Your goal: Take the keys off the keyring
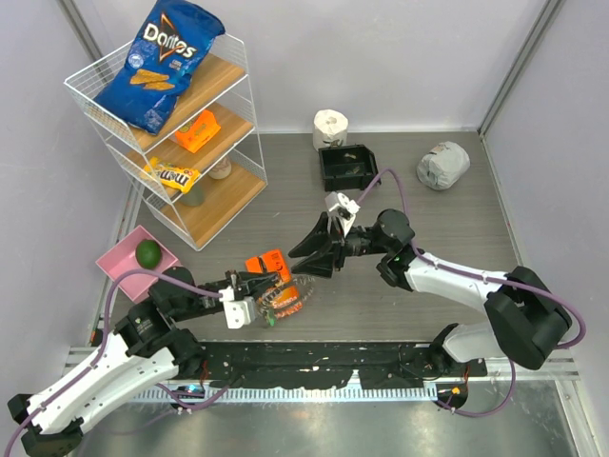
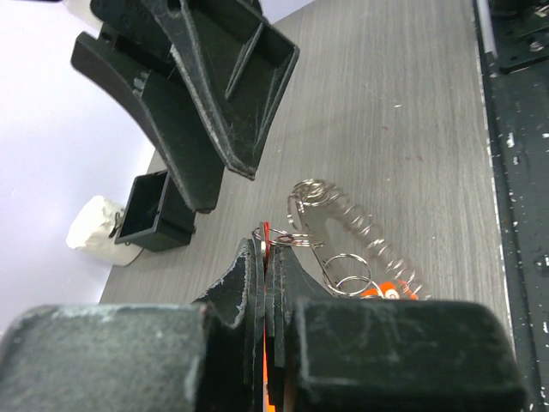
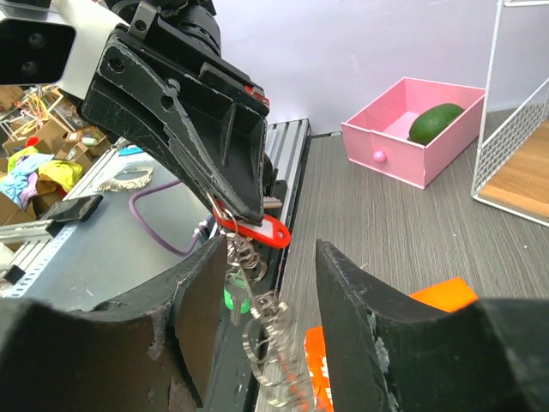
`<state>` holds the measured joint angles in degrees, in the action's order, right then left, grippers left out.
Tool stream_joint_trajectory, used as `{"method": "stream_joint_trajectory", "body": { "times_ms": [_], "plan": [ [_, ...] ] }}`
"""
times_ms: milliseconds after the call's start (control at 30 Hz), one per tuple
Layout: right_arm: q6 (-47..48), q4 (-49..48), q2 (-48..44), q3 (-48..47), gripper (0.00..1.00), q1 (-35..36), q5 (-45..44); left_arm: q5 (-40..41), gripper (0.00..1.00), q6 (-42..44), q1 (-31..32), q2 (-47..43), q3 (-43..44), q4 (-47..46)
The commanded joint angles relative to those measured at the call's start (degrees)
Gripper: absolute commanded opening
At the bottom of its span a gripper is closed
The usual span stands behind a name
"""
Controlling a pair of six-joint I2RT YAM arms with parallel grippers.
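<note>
1. The left gripper [image 1: 270,285] reaches in over the front of the grey wood-grain desk [image 1: 428,209]. Its fingers [image 3: 193,129] are pressed tight together on the red-headed key [image 3: 257,233], a small plastic tag with a white label window.
2. The silvery coiled-wire keyring [image 3: 266,343] hangs down from that tag. From above it shows as a pale oval loop [image 1: 290,297] just ahead of the left fingers. Whether its lower end touches the desk cannot be told.
3. A tiny green-headed key [image 3: 233,300] dangles on the coil just below the red one.
4. The right gripper [image 1: 301,264] faces the left one, its fingers [image 3: 206,309] about half open. In the right wrist view the hanging coil lies in the gap between them. Contact cannot be told.
5. A flat orange packet [image 1: 267,264] lies on the desk below both grippers.
</note>
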<state>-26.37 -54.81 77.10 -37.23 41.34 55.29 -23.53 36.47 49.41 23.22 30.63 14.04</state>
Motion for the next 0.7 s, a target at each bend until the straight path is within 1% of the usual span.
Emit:
{"method": "stream_joint_trajectory", "body": {
  "times_ms": [0,67,133,200,233,300,433,500,667],
  "plan": [
    [2.7,-3.3,-1.5,-0.4,0.51,1.1,1.2,-6.4,0.0,0.1,0.1,-0.5,1.8,-3.6],
    [4.1,-1.2,-1.9,-0.6,0.5,1.2,0.4,-7.9,0.0,0.2,0.1,-0.5,1.9,-3.6],
    [6.8,2.7,-2.1,-1.3,0.48,1.6,-0.6,-8.8,0.0,0.2,0.1,-0.5,1.9,-3.6],
    [11.2,8.2,-2.7,-2.2,0.44,2.6,-2.1,-9.0,0.0,0.2,0.1,-0.6,2.0,-3.6],
    [12.6,12.1,-2.7,-3.3,0.4,3.0,-3.0,-8.9,0.0,0.2,0.1,-0.7,1.9,-3.6],
    [17.0,18.0,-2.7,-5.0,0.36,4.9,-4.2,-8.1,0.0,0.1,0.1,-0.8,2.0,-3.6],
    [24.3,26.7,-2.5,-7.6,0.35,8.7,-5.9,-3.4,0.0,0.1,0.1,-1.5,2.0,-3.8],
    [25.6,27.6,-2.2,-8.2,0.35,9.3,-4.8,-1.7,0.0,0.1,0.1,-1.9,1.5,-4.2],
    [25.5,27.6,-2.0,-8.5,0.34,9.6,-3.5,-0.8,0.0,0.1,0.1,-1.9,1.5,-4.3]
  ]
}}
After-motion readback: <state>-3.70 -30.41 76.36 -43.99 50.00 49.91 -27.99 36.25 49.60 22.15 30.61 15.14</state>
